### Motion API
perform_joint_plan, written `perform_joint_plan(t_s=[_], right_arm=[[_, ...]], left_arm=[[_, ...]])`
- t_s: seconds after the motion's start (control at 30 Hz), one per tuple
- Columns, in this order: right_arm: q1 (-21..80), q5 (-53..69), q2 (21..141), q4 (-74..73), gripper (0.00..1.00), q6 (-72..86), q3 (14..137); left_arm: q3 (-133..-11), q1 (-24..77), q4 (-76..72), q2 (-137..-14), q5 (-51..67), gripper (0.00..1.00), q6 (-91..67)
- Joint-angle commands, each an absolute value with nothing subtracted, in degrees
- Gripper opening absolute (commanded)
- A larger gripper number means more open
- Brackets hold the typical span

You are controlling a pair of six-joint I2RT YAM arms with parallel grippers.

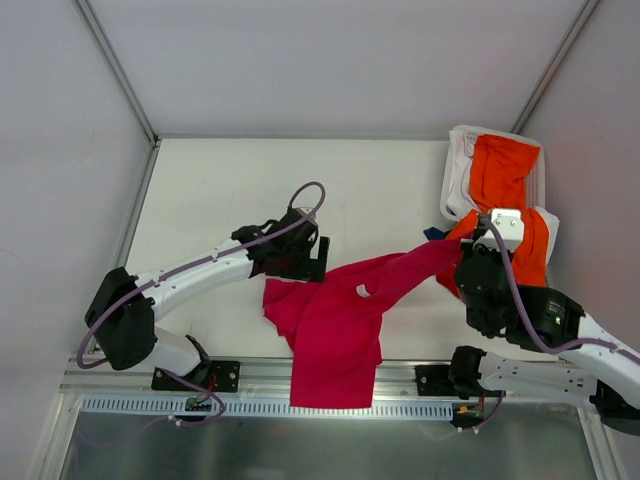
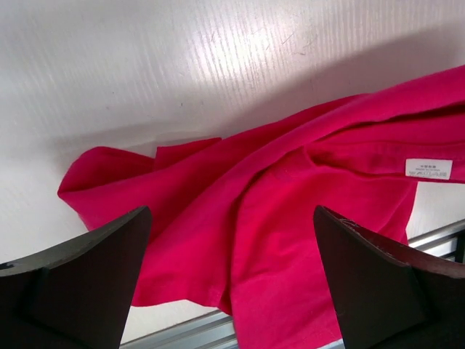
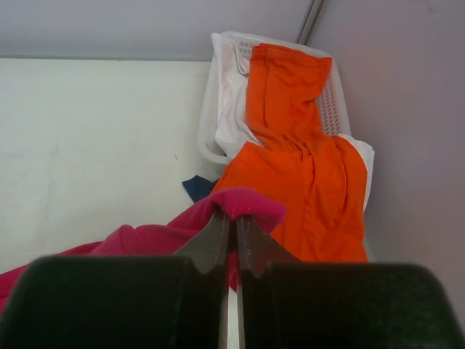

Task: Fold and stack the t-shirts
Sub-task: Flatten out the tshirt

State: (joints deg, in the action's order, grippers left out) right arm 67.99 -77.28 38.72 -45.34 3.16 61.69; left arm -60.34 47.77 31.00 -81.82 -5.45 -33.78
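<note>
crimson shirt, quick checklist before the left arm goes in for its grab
1. Right gripper shut on the crimson t-shirt: ok, cloth pinched at its fingertips.
2. Left gripper open: ok, jaws wide.
3. Crimson cloth under the Left gripper: ok, it fills the gap in the left wrist view.
4. Shirt wholly on the table: not ok, its lower part reaches over the near edge.
5. Shirt flat: not ok, bunched and creased.
6. Orange t-shirt free of the right grip: ok, it lies close behind the pinch, draped out of the white basket.
</note>
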Motion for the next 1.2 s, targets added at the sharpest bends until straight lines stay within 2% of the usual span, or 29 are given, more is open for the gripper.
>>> perform_joint_plan(t_s=[0.0, 0.23, 0.43, 0.6, 0.93, 1.17], right_arm=[[66.98, -80.77, 39.11, -50.97, 0.0, 8.0, 60.82], [59.16, -81.38, 35.43, -51.42, 0.0, 7.56, 58.63], [54.85, -82.44, 32.44, -51.33, 0.0, 6.24, 59.5], [49.67, -80.69, 33.92, -51.24, 0.0, 6.15, 59.42], [46.76, -74.01, 37.35, -51.42, 0.01, 9.05, 58.45], [46.67, -73.48, 37.18, -51.42, 0.01, 8.96, 58.27]], left_arm=[[-57.58, 49.13, 32.08, -80.08, -8.7, 0.96, -37.88], [-51.68, 49.22, 32.86, -74.8, -12.92, 0.97, -39.37], [-50.36, 49.48, 35.42, -74.01, -9.85, 0.93, -42.97], [-52.38, 55.8, 39.27, -73.3, -11.67, 0.93, -44.38], [-58.53, 65.38, 43.33, -88.76, -19.07, 0.9, -47.36], [-60.2, 65.65, 43.24, -92.9, -23.81, 0.86, -51.32]])
